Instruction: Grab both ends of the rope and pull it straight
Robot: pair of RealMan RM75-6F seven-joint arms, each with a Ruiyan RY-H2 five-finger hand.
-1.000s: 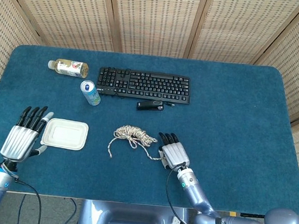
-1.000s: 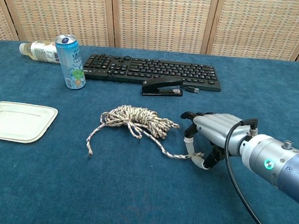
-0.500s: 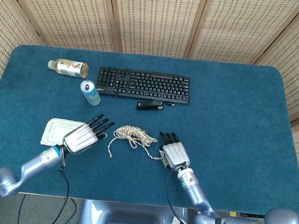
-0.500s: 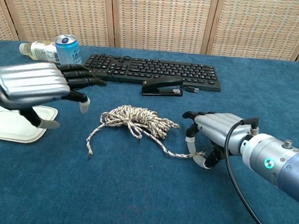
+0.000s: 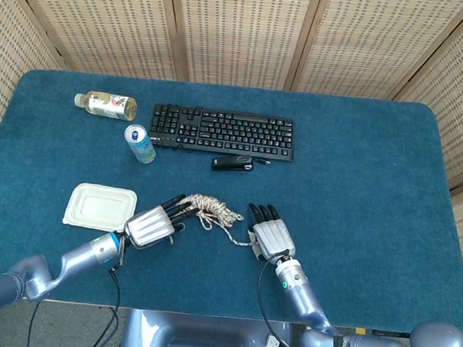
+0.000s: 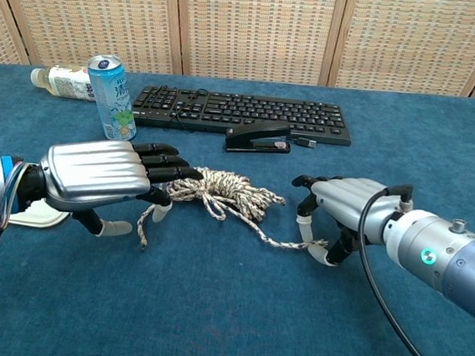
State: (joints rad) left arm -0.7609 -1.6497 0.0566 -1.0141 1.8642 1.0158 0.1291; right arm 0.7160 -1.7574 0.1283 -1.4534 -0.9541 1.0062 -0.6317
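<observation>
Chest view | left hand (image 6: 103,178) is arriving from the plate side, fingers spread over the rope's (image 6: 219,189) loose end, gripping nothing | right hand (image 6: 343,213) is pinching the other end | rope is lying bunched mid-table, toward the near edge | second grasp is pending.

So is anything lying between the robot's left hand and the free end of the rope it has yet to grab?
Nothing visible does. The left hand hovers right over the speckled beige rope, whose loose end lies on bare blue cloth. The white plastic tray lies off to its outer side.
</observation>
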